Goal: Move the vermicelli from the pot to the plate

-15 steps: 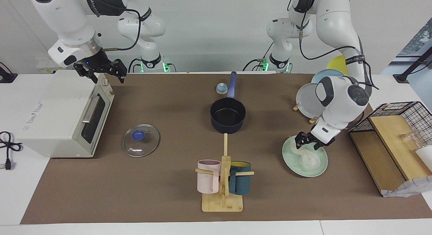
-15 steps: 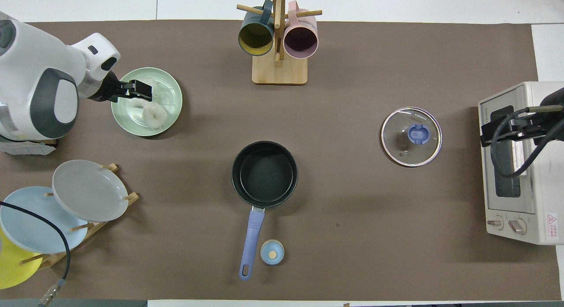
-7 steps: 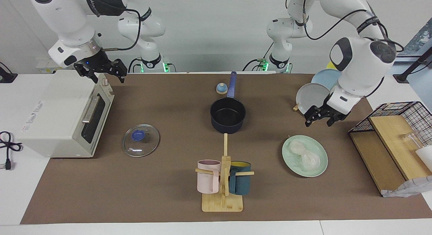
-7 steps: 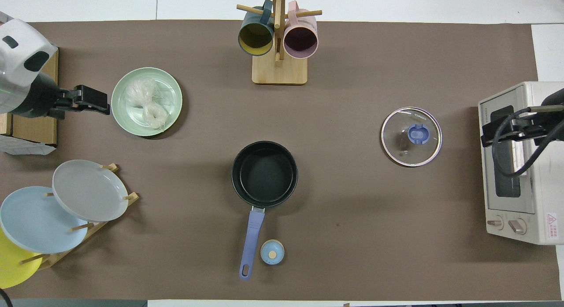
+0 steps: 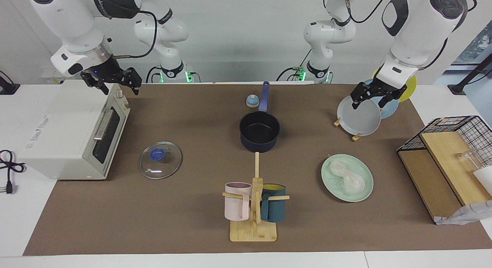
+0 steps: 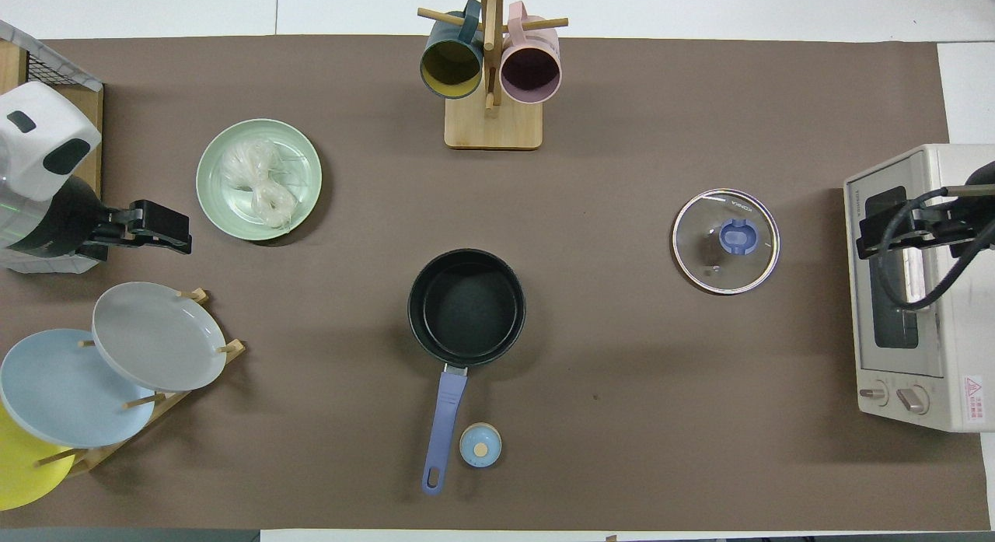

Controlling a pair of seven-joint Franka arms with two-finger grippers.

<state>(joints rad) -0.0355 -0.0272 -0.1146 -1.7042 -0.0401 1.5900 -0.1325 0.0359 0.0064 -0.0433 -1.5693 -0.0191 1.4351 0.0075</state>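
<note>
The vermicelli [image 5: 346, 177] lies in two whitish knots on the mint-green plate [image 5: 367, 187], toward the left arm's end of the table; it also shows in the overhead view [image 6: 253, 188] on the plate [image 6: 303, 161]. The navy pot [image 5: 259, 131] stands mid-table, its black inside empty [image 6: 466, 307] and its blue handle pointing toward the robots. My left gripper [image 5: 369, 102] [image 6: 183, 235] is open and empty, raised beside the plate rack, clear of the plate. My right gripper [image 5: 115, 87] is open and waits over the toaster oven [image 6: 867, 239].
A plate rack [image 5: 359, 116] holds grey, light blue and yellow plates. A glass lid [image 5: 160, 160] lies beside the toaster oven [image 5: 73, 133]. A mug tree [image 5: 253, 210] with a pink and a teal mug stands farther out than the pot. A wire basket [image 5: 461, 129] stands at the left arm's end.
My left gripper let go of the vermicelli on the plate, rose and drew back toward the robots, to beside the plate rack. The right arm has barely moved.
</note>
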